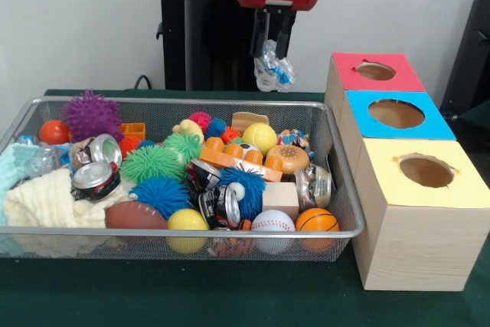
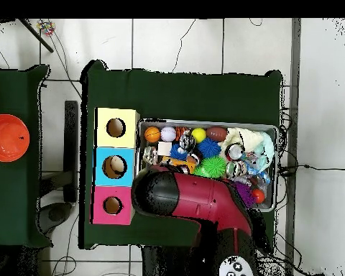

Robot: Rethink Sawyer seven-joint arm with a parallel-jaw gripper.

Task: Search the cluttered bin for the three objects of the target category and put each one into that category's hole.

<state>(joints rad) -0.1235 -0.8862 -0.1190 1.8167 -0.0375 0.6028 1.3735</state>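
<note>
**Currently: a crumpled plastic piece is being held above the bin's far rim**

Up at the far side of the table, the gripper (image 1: pixel 274 57) is being carried on the red and black arm (image 2: pixel 204 203), and a crumpled clear plastic piece with blue on it (image 1: pixel 273 71) is being pinched between its fingers. The piece is being held in the air, clear of the clutter, above the far rim of the cluttered bin (image 1: pixel 348 212) and to the left of the boxes as seen from the front.

The wire-mesh bin is being kept on the green table (image 1: pixel 191 296), just beside a row of three wooden boxes. A red-topped box (image 1: pixel 375 72) is standing farthest from the front camera, a blue-topped box (image 1: pixel 396 114) is sitting in the middle, and a yellow-topped box (image 1: pixel 426 171) is nearest; a round hole is being shown in each top.

Inside the bin, many things are being piled together: spiky green (image 1: pixel 153 161), blue (image 1: pixel 161 193) and purple (image 1: pixel 92 114) balls, a crushed can (image 1: pixel 95 179), a small football (image 1: pixel 135 215), a baseball (image 1: pixel 272 222), a small basketball (image 1: pixel 317 220), a yellow ball (image 1: pixel 260 137) and a cream knitted cloth (image 1: pixel 46 201).

In the overhead view, much of the bin's far side is being covered by the arm.
</note>
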